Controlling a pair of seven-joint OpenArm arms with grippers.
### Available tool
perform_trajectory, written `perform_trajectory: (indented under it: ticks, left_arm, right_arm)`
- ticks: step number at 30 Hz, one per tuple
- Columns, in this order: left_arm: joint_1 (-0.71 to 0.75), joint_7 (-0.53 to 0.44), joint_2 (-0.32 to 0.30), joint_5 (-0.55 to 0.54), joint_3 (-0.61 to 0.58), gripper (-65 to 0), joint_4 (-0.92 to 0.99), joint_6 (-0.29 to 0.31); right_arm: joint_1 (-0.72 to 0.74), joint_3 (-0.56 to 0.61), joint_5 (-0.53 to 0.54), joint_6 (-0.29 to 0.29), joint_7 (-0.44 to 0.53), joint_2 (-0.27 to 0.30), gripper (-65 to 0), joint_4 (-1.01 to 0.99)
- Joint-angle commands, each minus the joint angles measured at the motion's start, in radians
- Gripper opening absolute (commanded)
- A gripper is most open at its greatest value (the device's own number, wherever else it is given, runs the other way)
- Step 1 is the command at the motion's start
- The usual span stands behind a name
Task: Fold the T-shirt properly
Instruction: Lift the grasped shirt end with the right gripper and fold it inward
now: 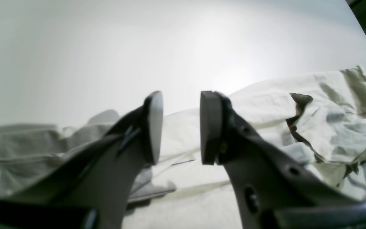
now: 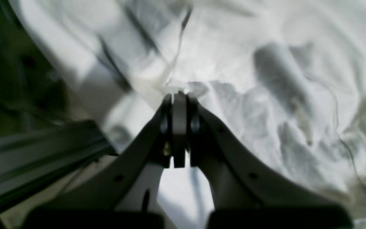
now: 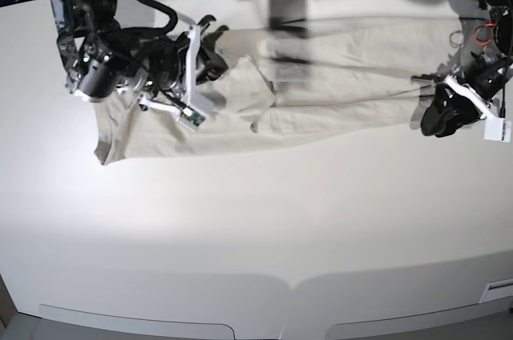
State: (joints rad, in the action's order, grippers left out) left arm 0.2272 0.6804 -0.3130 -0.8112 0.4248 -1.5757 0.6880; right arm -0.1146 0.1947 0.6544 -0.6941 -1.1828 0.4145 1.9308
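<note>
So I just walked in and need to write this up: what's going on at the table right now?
A two-armed robot is partway through folding a pale beige T-shirt that lies stretched along the far side of the white table. The right gripper is shut, empty and above the fabric at one end. The left gripper is at the other end with its jaws apart and nothing between them, well above the cloth. The shirt looks narrowed lengthwise and is wrinkled near the right arm.
</note>
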Motion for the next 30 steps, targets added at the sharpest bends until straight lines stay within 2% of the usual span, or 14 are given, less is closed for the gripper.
perform_trajectory:
  ticks: [1,3,6,10,13,17,19,26,30]
  left_arm:
    - [-0.008,-0.026,-0.014,-0.023,0.006,-45.4,-0.017,0.010]
    - [-0.008,-0.026,-0.014,-0.023,0.006,-45.4,-0.017,0.010]
    - [-0.008,-0.026,-0.014,-0.023,0.006,-45.4,-0.017,0.010]
    - [-0.008,-0.021,-0.014,-0.023,0.006,-45.4,-0.017,0.010]
    - [-0.008,-0.022,-0.014,-0.023,0.006,-45.4,-0.017,0.010]
    - [-0.008,-0.023,-0.014,-0.023,0.006,-45.4,-0.017,0.010]
    - [-0.008,-0.023,-0.014,-0.023,0.006,-45.4,-0.017,0.010]
    - [-0.008,-0.023,-0.014,-0.023,0.006,-45.4,-0.017,0.010]
    - [-0.008,-0.023,-0.014,-0.023,0.006,-45.4,-0.017,0.010]
  right_arm:
    - [0.014,0.010,-0.024,-0.004,0.055,0.009,-65.0,0.018]
    - [0.014,0.030,-0.089,-0.004,0.116,0.009,-65.0,0.018]
    - [0.014,0.039,-0.099,-0.004,0.130,0.009,-65.0,0.018]
    - [0.014,0.049,-0.093,-0.004,0.066,0.009,-65.0,0.018]
    - [0.014,0.049,-0.030,-0.004,0.000,0.009,-65.0,0.018]
    - [0.014,0.049,0.020,-0.004,0.005,0.009,-50.5,0.018]
    - [0.014,0.049,0.035,-0.004,0.013,0.009,-46.8,0.018]
    - [0.048,0.048,0.120,-0.004,0.148,0.009,-46.1,0.018]
    - [0.086,0.048,0.102,-0.004,0.150,0.009,-46.1,0.018]
